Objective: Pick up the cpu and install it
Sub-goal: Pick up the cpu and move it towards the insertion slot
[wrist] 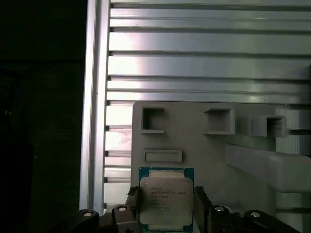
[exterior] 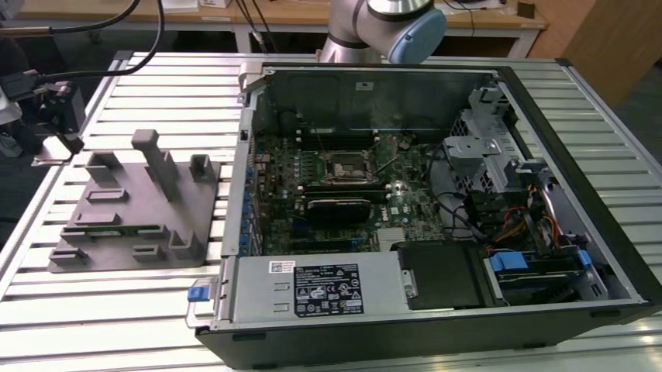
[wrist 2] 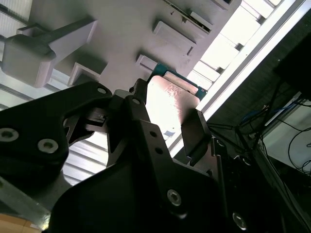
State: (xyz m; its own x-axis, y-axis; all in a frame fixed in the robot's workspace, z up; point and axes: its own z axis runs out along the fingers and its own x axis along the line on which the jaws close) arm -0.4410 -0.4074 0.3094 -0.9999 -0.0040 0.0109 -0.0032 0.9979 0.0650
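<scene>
The gripper (wrist: 167, 191) is narrowed onto the cpu (wrist: 166, 201), its 2 black fingers (wrist: 134, 200) pressed against 2 opposite edges of the chip. The cpu sits between the fingertips, with its pale metal top turned back toward the wrist and its green board edge showing around the lid. It is close to square, so no long axis stands out. Its edges run square with the sides of the grey tray (wrist: 209, 150) beyond the fingertips.

In the second wrist view the cpu (wrist 2: 170, 97) shows as a bright plate with a teal rim, held in the gripper (wrist 2: 167, 116) clear of the tray (wrist 2: 121, 29).

Beyond the tray lies a table (wrist: 194, 63) of ribbed aluminium slats, with its edge and dark floor off to one side of the gripper.

In the exterior view the tray (exterior: 135, 209) lies on the table (exterior: 135, 318) beside an open computer case (exterior: 579, 256). The metal-framed socket (exterior: 345, 164) sits on the motherboard (exterior: 404, 209), apart from the gripper. The arm (exterior: 383, 23) rises behind the case, in front of wooden desks (exterior: 310, 15).
</scene>
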